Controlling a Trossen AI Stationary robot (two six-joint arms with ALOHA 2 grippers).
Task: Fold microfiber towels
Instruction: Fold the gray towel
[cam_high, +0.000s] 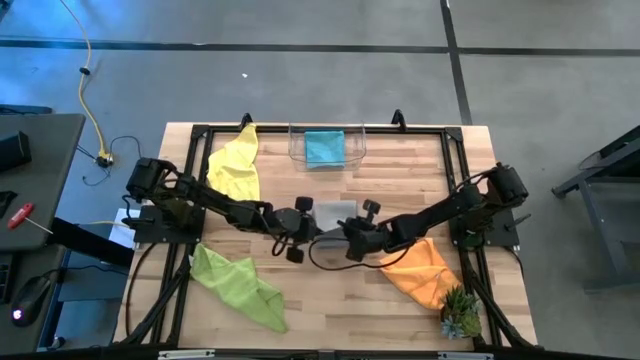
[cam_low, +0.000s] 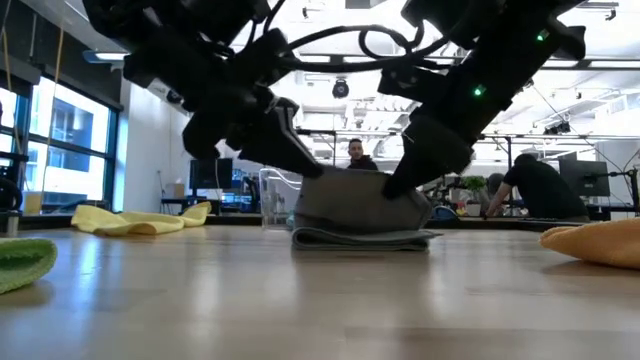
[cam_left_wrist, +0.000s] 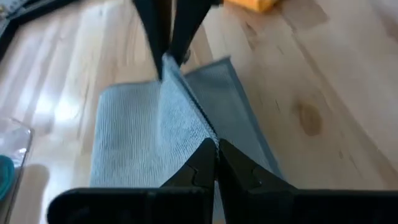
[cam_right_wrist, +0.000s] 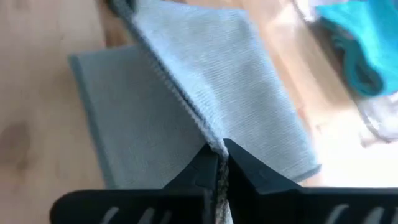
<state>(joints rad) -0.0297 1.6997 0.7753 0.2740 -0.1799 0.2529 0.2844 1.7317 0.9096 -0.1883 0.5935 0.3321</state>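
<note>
the grey towel (cam_high: 335, 213) lies mid-frame on the desk (cam_high: 330, 300), its raised edge running left-right between the two arms: left claw (cam_high: 305, 226) and right claw (cam_high: 348, 232) each pinch one end closed.

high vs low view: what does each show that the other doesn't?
High only: teal towel in the clear bin, plant.

Low only: the grey towel's lifted edge raised off the layer lying flat on the table, and people in the room behind.

Both: left end effector and right end effector shut on the grey towel; yellow towel and orange towel on the table.
</note>
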